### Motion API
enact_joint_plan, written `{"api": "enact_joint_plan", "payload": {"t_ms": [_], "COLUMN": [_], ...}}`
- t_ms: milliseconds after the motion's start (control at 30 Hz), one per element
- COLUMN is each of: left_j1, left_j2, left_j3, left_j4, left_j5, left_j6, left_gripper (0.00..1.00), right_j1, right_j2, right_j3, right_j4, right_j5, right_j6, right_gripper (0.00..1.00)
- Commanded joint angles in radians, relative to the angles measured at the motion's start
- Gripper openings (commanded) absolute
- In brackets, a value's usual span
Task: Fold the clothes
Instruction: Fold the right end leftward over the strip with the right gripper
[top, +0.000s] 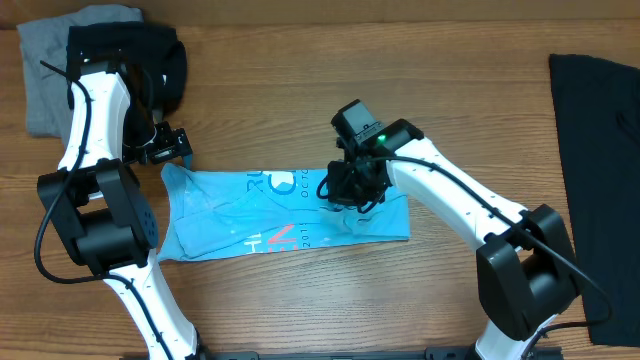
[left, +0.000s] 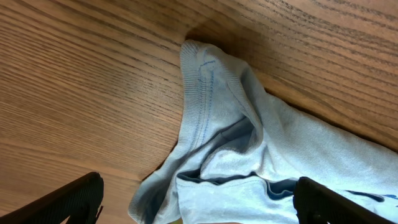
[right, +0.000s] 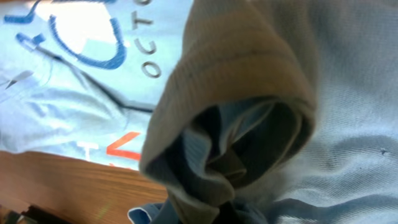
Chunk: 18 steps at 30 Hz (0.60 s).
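Note:
The light blue T-shirt (top: 230, 215) lies as a folded strip across the middle of the table, its white and pink lettering facing up. My left gripper (top: 172, 152) is at its upper left corner. In the left wrist view the left gripper (left: 199, 202) is open wide, with the shirt's ribbed corner (left: 249, 143) lying between the fingers. My right gripper (top: 350, 195) is over the right part of the shirt. In the right wrist view the shirt's cloth (right: 348, 81) is bunched up and gathered into the right gripper's jaws (right: 236, 211), and it hides the fingers.
A grey garment (top: 40, 70) lies at the far left corner with a black garment (top: 130, 45) on top of it, under the left arm. Another black garment (top: 600, 150) lies along the table's right edge.

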Motion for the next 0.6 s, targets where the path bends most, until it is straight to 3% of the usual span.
{"api": "enact_joint_plan", "payload": {"t_ms": [0,233,300,333,400,500,567], "left_j1": [-0.001,-0.001,-0.001,-0.001,-0.001,-0.001,-0.001], "left_j2": [-0.013,-0.013,-0.013,-0.013,-0.013,-0.013,-0.013], "left_j3": [0.018,0.018,0.018,0.018,0.018,0.018,0.018], "left_j4": [-0.001,-0.003,-0.003,-0.004,-0.005,-0.006,-0.006], "left_j5": [0.011,0.012,0.012,0.012,0.012,0.012,0.012], "left_j6": [0.019,0.019,0.019,0.019,0.019,0.019,0.019], "left_gripper": [1.00,1.00,1.00,1.00,1.00,1.00,1.00], "right_j1": [0.017,0.054,0.077,0.084,0.093,0.090,0.071], "right_j2": [-0.017,-0.017,-0.017,-0.017,-0.017,-0.017,-0.017], "right_j3": [0.012,0.012,0.012,0.012,0.012,0.015,0.032], "right_j4": [0.011,0.044,0.069,0.077,0.091,0.100,0.090], "right_j5": [-0.019,-0.021,-0.030,-0.029,-0.037,-0.052,-0.053], "right_j6": [0.005,0.008,0.011,0.011,0.011,0.002,-0.008], "right_gripper": [0.08,0.20,0.56,0.65,0.65,0.49,0.49]}}
